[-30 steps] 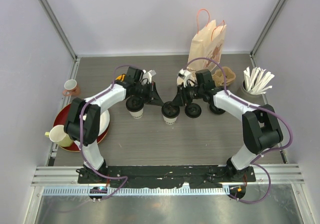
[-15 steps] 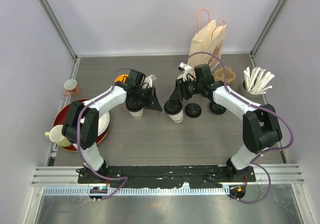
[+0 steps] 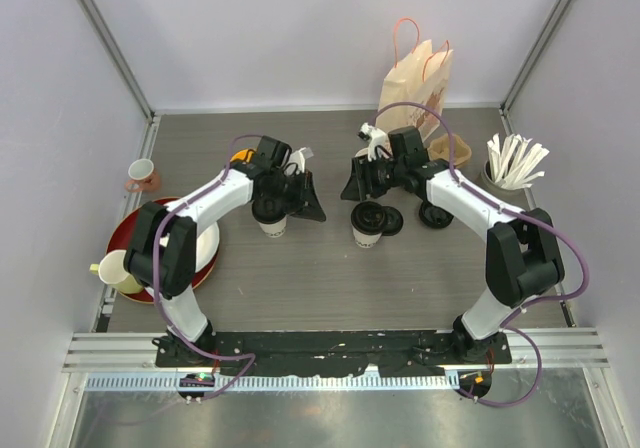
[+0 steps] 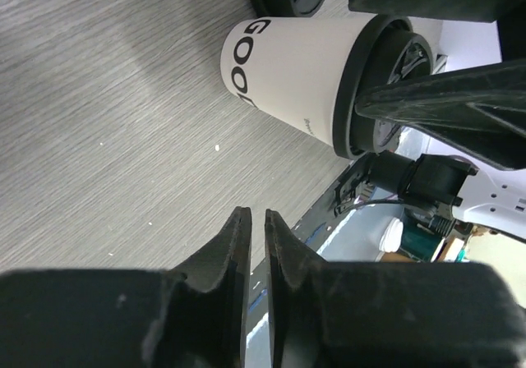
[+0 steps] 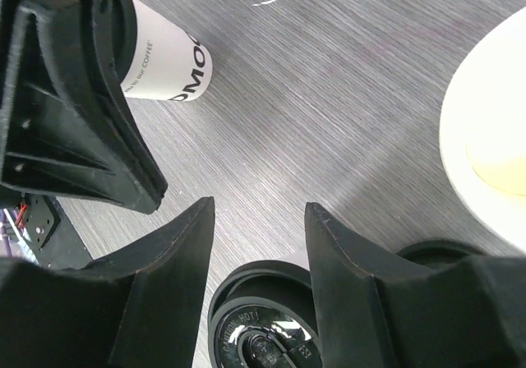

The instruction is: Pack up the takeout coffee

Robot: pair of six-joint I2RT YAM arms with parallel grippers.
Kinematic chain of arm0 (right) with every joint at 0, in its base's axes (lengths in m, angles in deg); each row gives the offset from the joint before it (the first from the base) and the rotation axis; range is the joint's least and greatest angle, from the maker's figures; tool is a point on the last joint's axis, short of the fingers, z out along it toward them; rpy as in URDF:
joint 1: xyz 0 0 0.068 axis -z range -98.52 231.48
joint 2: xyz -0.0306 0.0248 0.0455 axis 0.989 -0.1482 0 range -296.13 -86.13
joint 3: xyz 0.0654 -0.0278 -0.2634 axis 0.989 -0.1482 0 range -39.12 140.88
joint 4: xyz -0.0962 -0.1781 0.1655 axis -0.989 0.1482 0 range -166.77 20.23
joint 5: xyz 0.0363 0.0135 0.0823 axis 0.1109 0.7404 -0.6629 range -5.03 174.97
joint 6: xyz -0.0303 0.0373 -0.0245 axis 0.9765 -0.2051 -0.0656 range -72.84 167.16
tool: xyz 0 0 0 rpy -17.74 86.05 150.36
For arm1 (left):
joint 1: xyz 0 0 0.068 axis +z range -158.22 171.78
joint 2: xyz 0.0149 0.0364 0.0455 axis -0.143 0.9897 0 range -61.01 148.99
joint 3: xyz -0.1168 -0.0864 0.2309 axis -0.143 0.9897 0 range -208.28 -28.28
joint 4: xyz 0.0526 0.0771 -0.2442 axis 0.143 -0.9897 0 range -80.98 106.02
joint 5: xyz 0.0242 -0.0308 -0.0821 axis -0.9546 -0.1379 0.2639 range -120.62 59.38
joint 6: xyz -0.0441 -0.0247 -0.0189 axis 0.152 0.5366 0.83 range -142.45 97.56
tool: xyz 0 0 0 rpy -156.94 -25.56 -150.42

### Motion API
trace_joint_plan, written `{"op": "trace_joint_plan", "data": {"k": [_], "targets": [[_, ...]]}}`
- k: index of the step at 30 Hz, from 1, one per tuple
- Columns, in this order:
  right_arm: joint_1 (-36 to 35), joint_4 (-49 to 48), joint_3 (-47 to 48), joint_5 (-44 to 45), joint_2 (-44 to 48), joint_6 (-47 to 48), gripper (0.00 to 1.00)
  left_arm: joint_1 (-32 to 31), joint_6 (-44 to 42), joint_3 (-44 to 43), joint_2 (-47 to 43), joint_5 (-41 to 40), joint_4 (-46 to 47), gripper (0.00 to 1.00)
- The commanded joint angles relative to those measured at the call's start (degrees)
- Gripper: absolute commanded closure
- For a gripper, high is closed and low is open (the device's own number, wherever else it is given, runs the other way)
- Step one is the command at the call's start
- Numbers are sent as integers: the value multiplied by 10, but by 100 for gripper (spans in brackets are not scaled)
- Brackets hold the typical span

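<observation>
The white paper cup (image 4: 283,72) looks matt, its black plastic lid (image 4: 348,97) glossy, the table (image 4: 99,121) grained.

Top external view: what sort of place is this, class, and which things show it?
Probably a lab mock-up of a café takeout counter: two robot arms at a walled table, a lidded paper cup, a second cup, a handled paper bag and a pot of stirrers.

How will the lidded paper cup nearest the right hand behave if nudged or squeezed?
The paper cup looks thin-walled, so a hard squeeze may dent it. Upright on a narrower base, it could tip if pushed high.
</observation>
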Motion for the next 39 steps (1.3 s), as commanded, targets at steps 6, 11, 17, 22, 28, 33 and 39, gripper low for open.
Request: {"op": "trace_joint_plan", "data": {"k": [6, 11, 17, 22, 28, 33, 39], "targets": [[8, 105, 38, 194, 128, -73, 34, -32, 28, -49, -1, 13, 35, 57], [47, 132, -26, 191, 181, -115, 31, -40, 45, -68, 27, 19, 53, 51], [65, 113, -84, 116, 169, -135, 31, -60, 53, -81, 47, 20, 75, 52], [69, 94, -104, 100, 158, -140, 33, -64, 65, -88, 76, 25, 81, 57], [76, 65, -141, 84, 150, -146, 37, -63, 68, -94, 79, 32, 89, 58], [77, 49, -151, 71, 140, -149, 45, -65, 79, -95, 90, 34, 97, 59], [77, 42, -165, 72, 133, -148, 54, -70, 85, -88, 108, 32, 100, 66]]}}
